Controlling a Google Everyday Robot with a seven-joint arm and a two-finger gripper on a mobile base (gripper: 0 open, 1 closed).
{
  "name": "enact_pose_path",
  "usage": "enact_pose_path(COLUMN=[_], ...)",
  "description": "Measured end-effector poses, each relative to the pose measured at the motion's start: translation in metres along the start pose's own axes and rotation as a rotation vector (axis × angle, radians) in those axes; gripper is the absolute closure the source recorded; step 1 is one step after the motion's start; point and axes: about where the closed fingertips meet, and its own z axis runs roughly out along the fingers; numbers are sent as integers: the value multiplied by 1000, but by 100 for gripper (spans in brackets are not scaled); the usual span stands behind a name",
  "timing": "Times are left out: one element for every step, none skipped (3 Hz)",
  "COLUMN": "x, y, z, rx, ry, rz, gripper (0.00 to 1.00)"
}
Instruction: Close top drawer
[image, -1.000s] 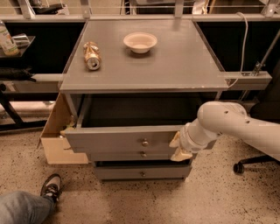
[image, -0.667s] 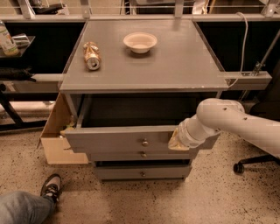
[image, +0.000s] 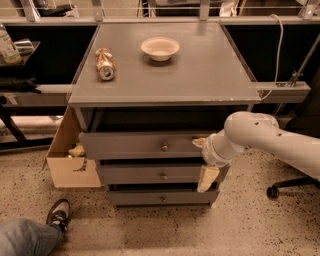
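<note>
The top drawer (image: 140, 145) is a wide grey drawer with a small round knob (image: 164, 146) at its centre. It stands only slightly out from the cabinet, a little proud of the two grey drawers below it. My gripper (image: 204, 160) is at the right end of the drawer front, with one cream finger (image: 207, 178) hanging down over the middle drawer and another against the top drawer's face. My white arm (image: 270, 137) reaches in from the right.
The grey cabinet top (image: 210, 70) carries a lying can (image: 104, 63) and a white bowl (image: 160, 48). A cardboard box (image: 70, 155) stands at the cabinet's left. A person's shoe (image: 59, 214) and knee (image: 25, 240) are at bottom left. An office chair base (image: 292, 185) is at right.
The top drawer has gone in a good way toward the cabinet, pushed by my gripper, and its open box is no longer seen. My arm has moved forward with it.
</note>
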Motion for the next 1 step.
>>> enact_pose_path(x=[0], y=[0], z=[0], rx=[0], ry=[0], rz=[0], gripper=[0])
